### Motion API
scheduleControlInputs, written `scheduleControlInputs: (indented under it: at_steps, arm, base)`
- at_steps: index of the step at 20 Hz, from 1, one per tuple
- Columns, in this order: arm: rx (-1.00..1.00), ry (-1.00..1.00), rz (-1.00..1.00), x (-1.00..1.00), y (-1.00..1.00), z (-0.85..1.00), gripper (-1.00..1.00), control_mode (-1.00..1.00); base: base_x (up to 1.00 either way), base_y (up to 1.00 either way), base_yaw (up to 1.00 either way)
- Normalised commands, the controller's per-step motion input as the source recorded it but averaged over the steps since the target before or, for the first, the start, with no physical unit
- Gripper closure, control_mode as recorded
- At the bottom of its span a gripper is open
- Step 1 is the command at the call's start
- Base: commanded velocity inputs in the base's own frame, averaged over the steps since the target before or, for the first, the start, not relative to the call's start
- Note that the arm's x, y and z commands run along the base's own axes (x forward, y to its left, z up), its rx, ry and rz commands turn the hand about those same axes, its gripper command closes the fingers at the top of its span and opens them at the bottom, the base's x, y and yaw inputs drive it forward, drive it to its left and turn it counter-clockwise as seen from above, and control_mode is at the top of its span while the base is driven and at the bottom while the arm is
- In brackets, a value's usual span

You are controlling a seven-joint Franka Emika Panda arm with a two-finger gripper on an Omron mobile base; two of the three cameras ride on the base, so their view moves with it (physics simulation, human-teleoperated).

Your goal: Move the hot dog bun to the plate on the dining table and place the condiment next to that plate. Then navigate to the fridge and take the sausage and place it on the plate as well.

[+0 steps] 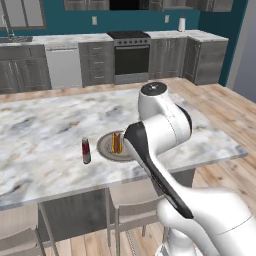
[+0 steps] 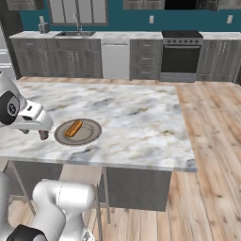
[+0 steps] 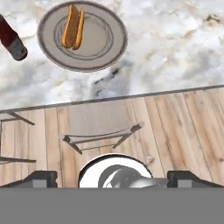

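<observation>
White arm folded high over dining table (image 1: 45,130), hand (image 3: 112,178) (spread wide) facing down

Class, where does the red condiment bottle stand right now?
In the left base view the condiment stands upright on the dining table, just left of the plate that holds the bun, near the table's front edge.

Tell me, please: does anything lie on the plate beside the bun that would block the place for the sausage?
Nothing visible does. On the plate lies the hot dog bun, toward one side; the rest of the plate is bare. The condiment stands upright on the dining table beside the plate, apart from its rim.
</observation>
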Motion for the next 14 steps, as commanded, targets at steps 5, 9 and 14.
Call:
scheduleControlInputs:
  at_steps: [5,9,14]
  arm:
    - [-0.13,0.13,0.0,-0.04,-0.05,-0.35,-1.0,1.0]
    - [0.0,0.0,0.0,0.0,0.0,0.0,-1.0,1.0]
    - [0.0,0.0,0.0,0.0,0.0,0.0,-1.0,1.0]
  base:
    - [-0.12,0.01,0.0]
    - [-0.93,0.52,0.01]
    - [-0.98,1.0,0.11]
